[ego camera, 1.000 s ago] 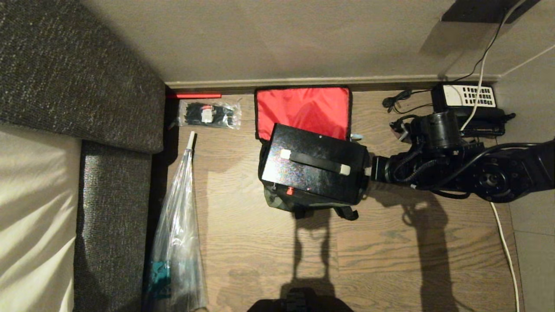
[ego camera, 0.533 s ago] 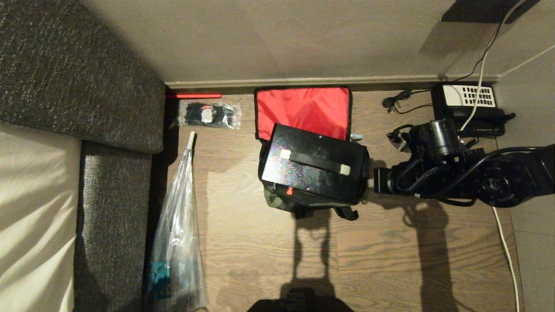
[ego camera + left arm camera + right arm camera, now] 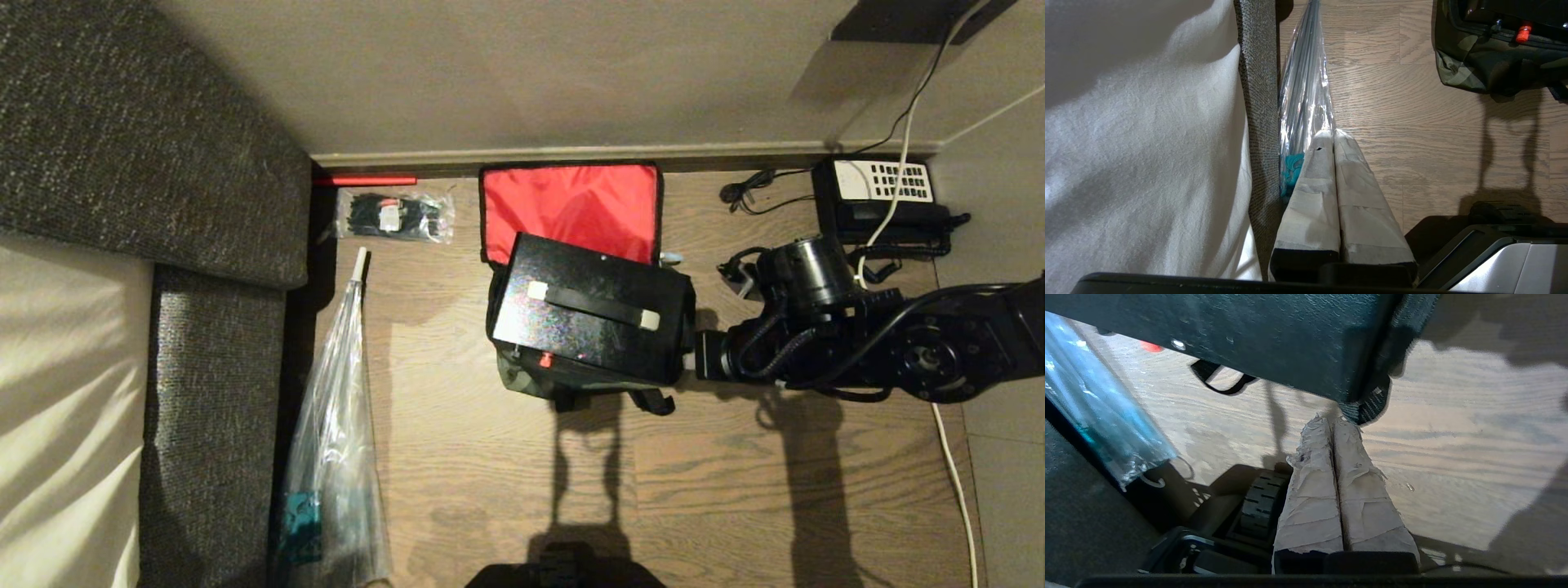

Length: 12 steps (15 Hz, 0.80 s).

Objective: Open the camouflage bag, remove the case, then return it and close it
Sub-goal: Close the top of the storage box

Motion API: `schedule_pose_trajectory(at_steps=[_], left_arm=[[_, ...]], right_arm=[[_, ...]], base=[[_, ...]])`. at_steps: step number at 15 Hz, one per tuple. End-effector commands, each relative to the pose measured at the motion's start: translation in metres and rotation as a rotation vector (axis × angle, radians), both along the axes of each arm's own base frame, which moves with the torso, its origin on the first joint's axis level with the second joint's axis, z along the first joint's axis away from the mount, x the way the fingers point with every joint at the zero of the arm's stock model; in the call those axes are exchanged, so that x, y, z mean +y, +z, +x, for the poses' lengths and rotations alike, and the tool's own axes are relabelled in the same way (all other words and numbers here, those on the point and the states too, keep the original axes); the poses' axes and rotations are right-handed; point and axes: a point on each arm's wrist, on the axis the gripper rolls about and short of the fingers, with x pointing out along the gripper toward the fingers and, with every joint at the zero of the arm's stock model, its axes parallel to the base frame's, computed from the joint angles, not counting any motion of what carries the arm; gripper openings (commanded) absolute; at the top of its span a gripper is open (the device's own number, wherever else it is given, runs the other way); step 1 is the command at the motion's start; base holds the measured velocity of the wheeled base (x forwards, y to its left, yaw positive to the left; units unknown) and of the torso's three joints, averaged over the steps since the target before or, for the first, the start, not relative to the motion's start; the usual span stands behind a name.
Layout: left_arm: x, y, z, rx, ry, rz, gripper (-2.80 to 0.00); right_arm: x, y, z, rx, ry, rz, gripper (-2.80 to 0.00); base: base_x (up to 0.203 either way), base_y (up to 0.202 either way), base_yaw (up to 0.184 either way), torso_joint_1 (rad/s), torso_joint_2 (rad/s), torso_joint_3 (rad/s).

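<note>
Looking down from the robot's head, a wooden floor (image 3: 490, 490) fills the middle of the scene, with a dark grey sofa (image 3: 147, 147) along the left and a pale wall at the far edge. The camouflage bag (image 3: 571, 208) sits near that wall with its lid thrown back, showing bright red lining. The case (image 3: 592, 318), a black speckled box with a strap handle on pale mounts, rests tilted in the bag's mouth, sticking well out above it (not seated inside).

The right gripper (image 3: 1333, 424) reaches in from the right at the case's right end. Its taped fingers are pressed together with nothing between them, their tips just under the lower corner of the case; contact is unclear.

The left gripper (image 3: 1331, 136) hangs beside the sofa edge over a clear plastic-wrapped umbrella (image 3: 335, 457), fingers likewise closed and empty.

A black desk telephone (image 3: 882, 196) with a white keypad stands by the wall at right, and a small clear packet (image 3: 396, 216) lies left of the bag.
</note>
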Motion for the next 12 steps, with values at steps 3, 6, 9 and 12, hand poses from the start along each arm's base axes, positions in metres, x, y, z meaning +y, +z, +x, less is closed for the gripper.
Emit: schedule_pose_trajectory(at_steps=[3,6,9,12], left_arm=[[0.000,0.000,0.000,-0.002,0.000,0.001,-2.80],[0.000,0.000,0.000,-0.002,0.000,0.001,-2.80],[0.000,0.000,0.000,-0.002,0.000,0.001,-2.80],[0.000,0.000,0.000,-0.002,0.000,0.001,-2.80]], right_arm=[[-0.002,-0.023,0.007,0.055,-0.050,-0.053,-2.80],[-0.009,-0.028,0.017,0.056,-0.094,-0.065,0.00],[-0.016,-0.025,0.027,0.010,-0.124,-0.048,0.00],[-0.023,-0.031,0.035,0.012,-0.152,-0.048,0.00]], base=[[0.000,0.000,0.000,0.000,0.00,0.000],[0.000,0.000,0.000,0.000,0.00,0.000],[0.000,0.000,0.000,0.000,0.00,0.000],[0.000,0.000,0.000,0.000,0.00,0.000]])
